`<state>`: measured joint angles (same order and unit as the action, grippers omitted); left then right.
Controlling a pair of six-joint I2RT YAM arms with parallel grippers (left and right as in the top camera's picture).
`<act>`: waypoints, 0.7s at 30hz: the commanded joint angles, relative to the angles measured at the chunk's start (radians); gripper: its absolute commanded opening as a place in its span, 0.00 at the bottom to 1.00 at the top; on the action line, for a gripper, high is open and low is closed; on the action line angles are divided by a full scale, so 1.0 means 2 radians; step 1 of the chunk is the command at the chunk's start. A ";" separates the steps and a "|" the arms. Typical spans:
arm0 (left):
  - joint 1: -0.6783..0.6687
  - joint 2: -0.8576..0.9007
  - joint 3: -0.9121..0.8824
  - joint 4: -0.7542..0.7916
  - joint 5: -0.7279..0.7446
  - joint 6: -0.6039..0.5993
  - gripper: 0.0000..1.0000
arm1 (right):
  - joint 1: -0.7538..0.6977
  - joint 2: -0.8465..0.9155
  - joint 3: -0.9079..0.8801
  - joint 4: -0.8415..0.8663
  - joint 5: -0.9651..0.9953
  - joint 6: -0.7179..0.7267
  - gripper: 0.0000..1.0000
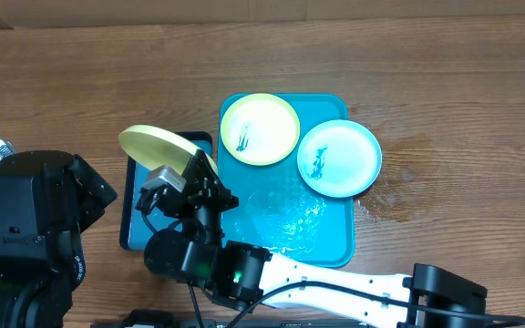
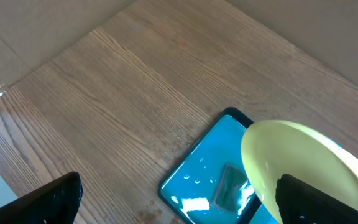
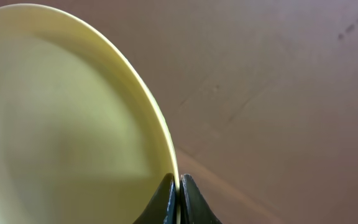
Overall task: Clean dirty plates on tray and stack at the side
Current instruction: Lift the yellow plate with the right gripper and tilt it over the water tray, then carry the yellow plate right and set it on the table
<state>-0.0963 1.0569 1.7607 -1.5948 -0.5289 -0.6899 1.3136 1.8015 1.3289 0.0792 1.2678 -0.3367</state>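
The teal tray (image 1: 285, 223) lies at the table's middle and looks wet. On its far end rest a pale yellow-green plate (image 1: 260, 128) and a white-blue plate (image 1: 339, 158), each with dark teal smears. A third yellow-green plate (image 1: 158, 146) (image 2: 297, 155) (image 3: 73, 112) hangs tilted on edge over a smaller blue tray. My right gripper (image 3: 179, 183) (image 1: 194, 169) is shut on its rim, and the face in view shows no smears. My left gripper (image 2: 179, 186) stands wide open over the wood beside the small tray, holding nothing.
The smaller black-rimmed blue tray (image 1: 135, 228) (image 2: 210, 168) sits left of the teal one, wet, with a grey-green pad (image 2: 230, 186) lying in it. A damp patch (image 1: 399, 182) marks the wood right of the teal tray. The left arm's body (image 1: 35, 210) fills the left side.
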 commanded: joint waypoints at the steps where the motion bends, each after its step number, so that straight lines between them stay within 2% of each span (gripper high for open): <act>1: 0.003 0.002 0.005 -0.001 -0.010 -0.012 1.00 | -0.041 -0.020 0.009 -0.029 0.001 0.140 0.04; 3: 0.003 0.002 0.005 -0.001 -0.010 -0.012 1.00 | -0.068 -0.020 0.010 -0.085 -0.052 0.221 0.04; 9: 0.003 0.002 0.005 -0.001 -0.010 -0.012 1.00 | -0.154 -0.040 0.016 -0.218 -0.391 0.394 0.04; 12: 0.003 0.002 0.005 -0.001 -0.010 -0.012 1.00 | -0.222 -0.078 0.023 -0.238 -0.580 0.421 0.04; 15: 0.003 0.002 0.005 -0.001 -0.010 -0.012 1.00 | -0.299 -0.128 0.031 -0.249 -0.704 0.421 0.04; 17: 0.003 0.002 0.005 -0.001 -0.010 -0.012 1.00 | -0.364 -0.167 0.031 -0.267 -0.750 0.436 0.04; 21: 0.003 0.002 0.005 -0.001 -0.010 -0.012 1.00 | -0.513 -0.217 0.031 -0.358 -0.756 0.471 0.04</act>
<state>-0.0963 1.0569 1.7607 -1.5951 -0.5285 -0.6903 0.4507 1.4536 1.3636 -0.5735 -0.1001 0.5186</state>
